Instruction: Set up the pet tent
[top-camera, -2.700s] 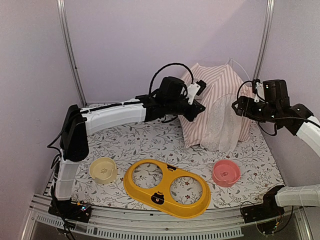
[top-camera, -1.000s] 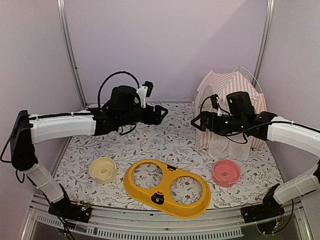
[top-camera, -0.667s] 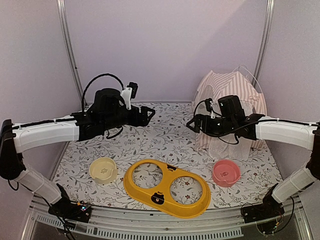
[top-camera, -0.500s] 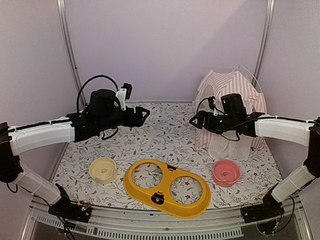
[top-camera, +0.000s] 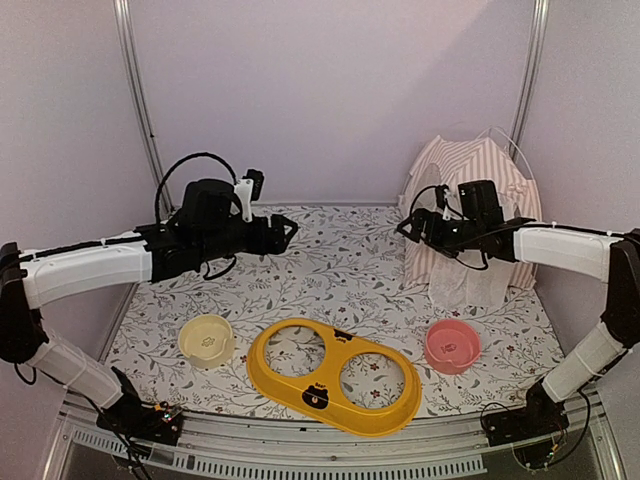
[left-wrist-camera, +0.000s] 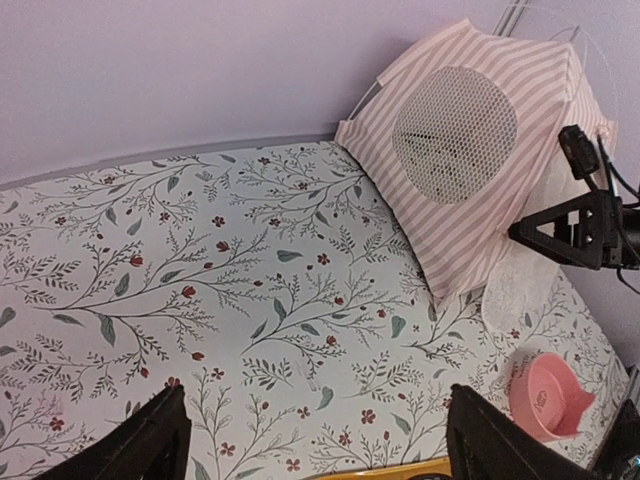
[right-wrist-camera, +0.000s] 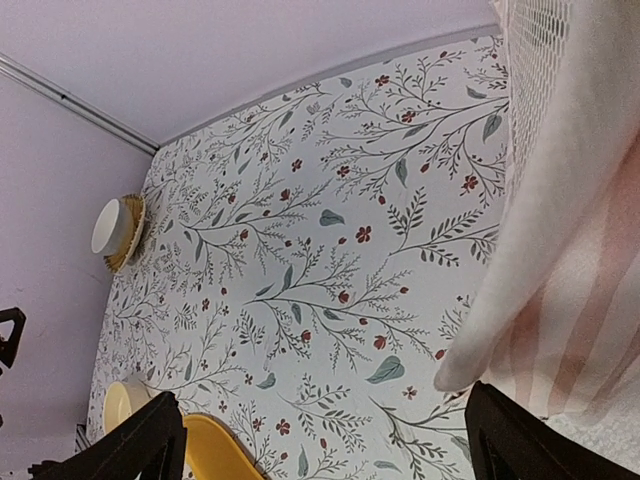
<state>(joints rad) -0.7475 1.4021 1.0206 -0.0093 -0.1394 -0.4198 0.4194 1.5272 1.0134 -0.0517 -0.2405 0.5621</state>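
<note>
Top external: see tent (top-camera: 470, 215) standing in far-right corner of counter (top-camera: 330, 275). Read left pincer (top-camera: 287, 227) wide open, empty, well apart from tent. Read right pincer (top-camera: 406, 228) wide open, empty, close beside tent.

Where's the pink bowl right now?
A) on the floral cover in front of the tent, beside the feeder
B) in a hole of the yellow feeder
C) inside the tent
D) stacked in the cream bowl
A: the pink bowl sits on the floral cover just in front of the pet tent, right of the yellow feeder, whose two holes are both empty.
</note>
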